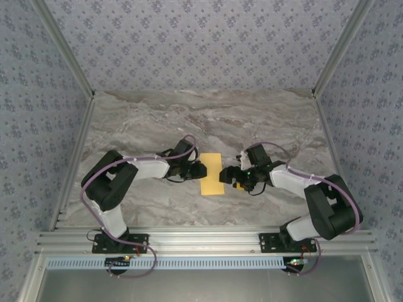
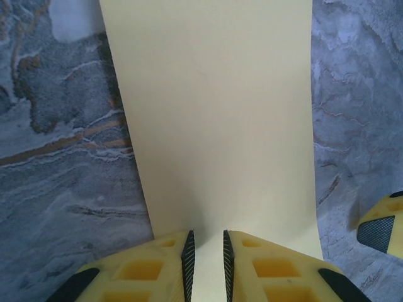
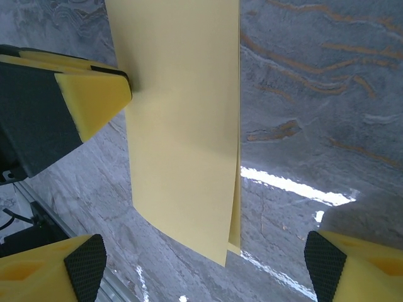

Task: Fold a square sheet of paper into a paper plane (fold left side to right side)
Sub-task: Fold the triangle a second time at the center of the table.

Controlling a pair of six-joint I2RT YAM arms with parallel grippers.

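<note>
The square sheet of paper [image 1: 211, 174] lies folded in half as a narrow yellow-orange rectangle on the marble table, between both arms. My left gripper [image 1: 200, 170] rests over its left long edge. In the left wrist view the paper [image 2: 214, 113] stretches away flat, and the left gripper [image 2: 208, 267] keeps a narrow gap through which paper shows. My right gripper [image 1: 228, 176] stands wide open at the paper's right side. In the right wrist view the right gripper [image 3: 204, 267] frames the paper's [image 3: 179, 126] near end, where the top layer curls slightly off the lower one. No paper plane shape shows.
The marble table [image 1: 201, 119] reaches back to patterned walls. An aluminium rail [image 1: 201, 239] runs along the near edge by both arm bases. One fingertip [image 2: 381, 229] of the right gripper sits at the left wrist view's lower right.
</note>
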